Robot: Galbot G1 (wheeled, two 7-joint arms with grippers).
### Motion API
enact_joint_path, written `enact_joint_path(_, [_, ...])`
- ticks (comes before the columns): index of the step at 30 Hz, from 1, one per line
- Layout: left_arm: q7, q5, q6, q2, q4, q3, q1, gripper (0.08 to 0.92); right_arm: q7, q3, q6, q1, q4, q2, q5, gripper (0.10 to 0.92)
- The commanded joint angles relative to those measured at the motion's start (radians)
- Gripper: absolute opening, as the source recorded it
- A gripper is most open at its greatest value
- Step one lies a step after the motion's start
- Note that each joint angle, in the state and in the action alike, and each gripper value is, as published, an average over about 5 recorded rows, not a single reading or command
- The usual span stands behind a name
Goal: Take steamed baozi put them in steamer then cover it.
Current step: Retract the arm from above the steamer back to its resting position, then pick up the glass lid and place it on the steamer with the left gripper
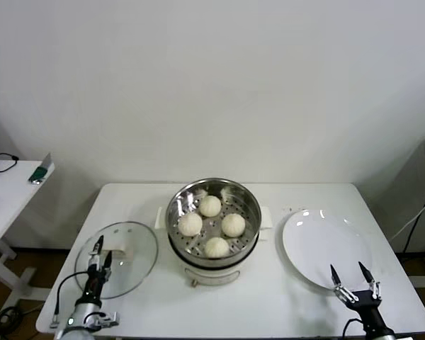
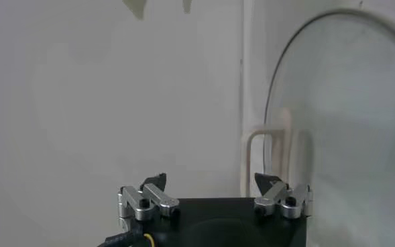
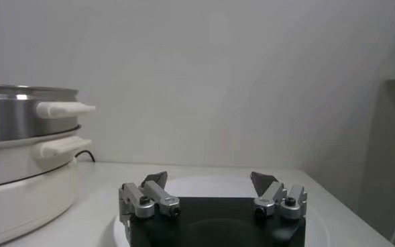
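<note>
- Four baozi (image 1: 212,225) sit inside the steamer (image 1: 248,205), mid-table, spaced apart on the perforated floor. Loading looks done; covering remains.
- Cover (image 1: 131,244) lies flat on the table near the left edge, left of the steamer and apart from it, handle up.
- Left hand (image 1: 98,256) sits over the cover's near-left rim, fingers spread wide, gripping nothing. From the wrist, the glass rim (image 2: 304,80) and pale handle (image 2: 277,144) lie ahead.
- Right hand (image 1: 355,281) waits at the near-right corner, over the near edge of an empty white plate (image 1: 319,241); fingers wide, empty.
- Risks, as I judge them:
  - Hand sits at the rim, not over the handle. Closing there on thin glass could slip or skid the cover toward the left edge.
  - An off-centre grip on the handle would let the cover tilt when lifted and catch the steamer's rim.
  - Set down askew, the cover could rest on a bun or hang off one side.
  - The steamer's side handle (image 3: 63,109) sticks out; a low carry could knock it.
</note>
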Motion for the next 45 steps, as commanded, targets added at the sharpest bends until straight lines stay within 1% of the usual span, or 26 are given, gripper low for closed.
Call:
enact_joint_path(1, [0.003,0.0,0.005,0.001,0.042,0.005,-0.038,0.823,0.002,0.003,0.005,-0.005,0.003,0.015,-0.011,0.823])
enact_joint_path(6, [-0.01,0.011,0.003,-0.002,0.081,0.006,-0.061,0.817,0.003,0.002,0.007,-0.003,0.003,0.022,-0.017,0.823])
enact_joint_path(9, [-0.015,0.016,0.003,-0.003,0.096,0.005,-0.068,0.766,0.003,0.0,0.008,-0.002,0.003,0.026,-0.019,0.823])
enact_joint_path(26, [-0.035,0.08,-0.003,-0.021,0.145,-0.007,-0.088,0.272,0.004,0.001,0.013,0.004,0.002,0.039,-0.033,0.823])
enact_joint_path(30, [-0.035,0.083,-0.003,-0.022,0.152,-0.008,-0.093,0.168,0.004,0.005,0.012,0.006,0.003,0.038,-0.032,0.823])
enact_joint_path(33, [-0.036,0.081,-0.003,-0.022,0.154,-0.011,-0.097,0.137,0.004,0.005,0.009,0.008,0.001,0.035,-0.035,0.823])
enact_joint_path(38, [-0.033,0.057,-0.001,-0.02,0.12,-0.016,-0.095,0.137,0.004,0.005,0.006,0.011,0.0,0.033,-0.041,0.823])
enact_joint_path(42, [0.02,-0.023,0.027,-0.005,0.005,-0.008,-0.072,0.137,0.004,0.003,0.006,0.012,-0.005,0.031,-0.046,0.823])
enact_joint_path(45, [0.071,-0.095,0.063,0.029,-0.099,0.0,-0.049,0.137,0.005,0.002,0.005,0.014,-0.009,0.032,-0.05,0.823])
